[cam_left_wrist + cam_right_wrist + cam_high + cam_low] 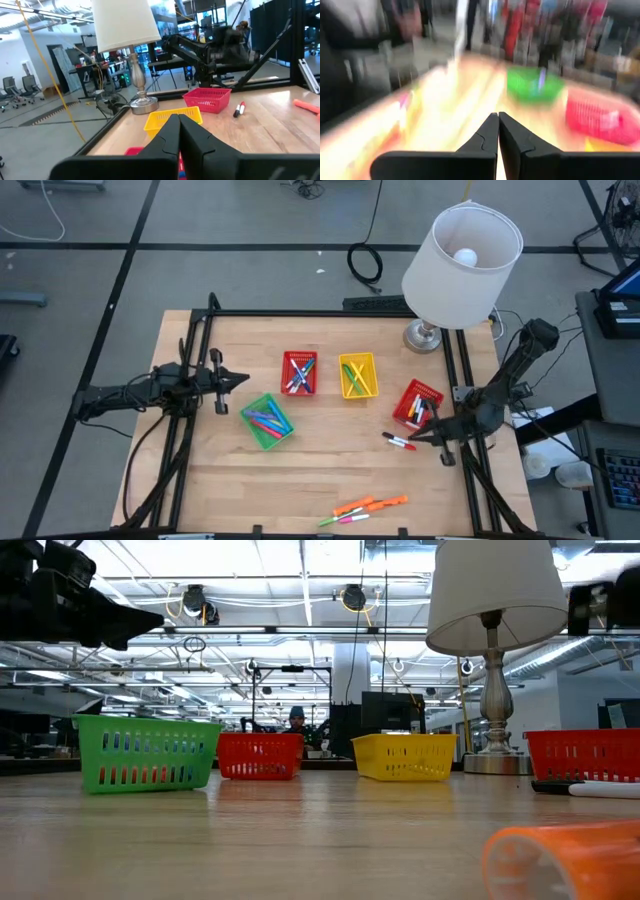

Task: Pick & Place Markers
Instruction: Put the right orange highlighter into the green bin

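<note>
The left gripper (243, 379) is held above the tabletop (330, 470), beside the green basket (267, 421), with its fingers clenched on nothing, as the left wrist view shows. Markers already lie in the green basket, in the red basket (299, 373) next to it, and in the yellow basket (358, 375). A second red basket (418, 404) stands near the right gripper (412, 439), whose fingers are likewise pressed together and empty.

One black-and-white and one red-and-white marker lie loose just beside that gripper, and a cluster of orange, pink and green markers (365, 508) rests near the front edge. The loose pair is judged to be the next pick. The fingers would need to be released first, then lowered astride one barrel across its length, since thin smooth plastic cylinders are likely to roll or slip. The baskets are of open plastic mesh with low walls, so a short drop from just above the rim should suffice.
</note>
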Controlling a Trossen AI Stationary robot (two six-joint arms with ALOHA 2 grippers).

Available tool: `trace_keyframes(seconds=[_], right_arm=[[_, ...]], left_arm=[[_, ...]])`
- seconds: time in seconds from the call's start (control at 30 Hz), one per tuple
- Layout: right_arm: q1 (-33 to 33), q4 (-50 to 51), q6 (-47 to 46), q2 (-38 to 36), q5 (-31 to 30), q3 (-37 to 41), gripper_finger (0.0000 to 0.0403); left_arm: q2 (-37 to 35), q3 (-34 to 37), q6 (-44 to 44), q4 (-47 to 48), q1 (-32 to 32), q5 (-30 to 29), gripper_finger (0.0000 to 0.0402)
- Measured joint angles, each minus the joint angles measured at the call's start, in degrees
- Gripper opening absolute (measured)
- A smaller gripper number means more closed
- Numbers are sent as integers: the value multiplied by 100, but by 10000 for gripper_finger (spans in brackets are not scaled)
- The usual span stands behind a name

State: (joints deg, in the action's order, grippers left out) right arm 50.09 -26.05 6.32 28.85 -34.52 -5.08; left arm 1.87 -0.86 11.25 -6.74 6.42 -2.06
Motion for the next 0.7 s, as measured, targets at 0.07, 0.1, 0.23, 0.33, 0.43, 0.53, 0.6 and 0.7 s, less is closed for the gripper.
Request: trace_keyframes(seconds=[0.07, 0.1, 0.23, 0.33, 0.43, 0.53, 0.6, 0.7], right_arm=[[-134, 1132, -565, 300, 7, -584, 0], [-210, 1440, -861, 451, -5, -897, 0], [-544, 2980, -1744, 1471, 271, -1997, 0], [-723, 3487, -2185, 2321, 884, -2894, 0], [-791, 4093, -2571, 3221, 1457, -3721, 0], [-807, 4619, -2743, 4098, 1907, -4560, 0], [-788, 4978, -2967, 4569, 1997, -5196, 0], [-753, 5898, -3557, 5297, 2254, -6042, 0]], left_arm=[[0, 0, 17, -13, 0, -1, 6], [0, 0, 17, -29, 0, -1, 9], [0, 0, -73, -90, 0, -5, 29], [0, -2, -118, -101, 0, -10, 38], [0, -2, -130, -101, 0, -7, 41], [0, -2, -171, -103, 0, -5, 42], [0, -2, -320, -98, 0, -3, 42], [0, -2, -459, -118, 0, -3, 42]])
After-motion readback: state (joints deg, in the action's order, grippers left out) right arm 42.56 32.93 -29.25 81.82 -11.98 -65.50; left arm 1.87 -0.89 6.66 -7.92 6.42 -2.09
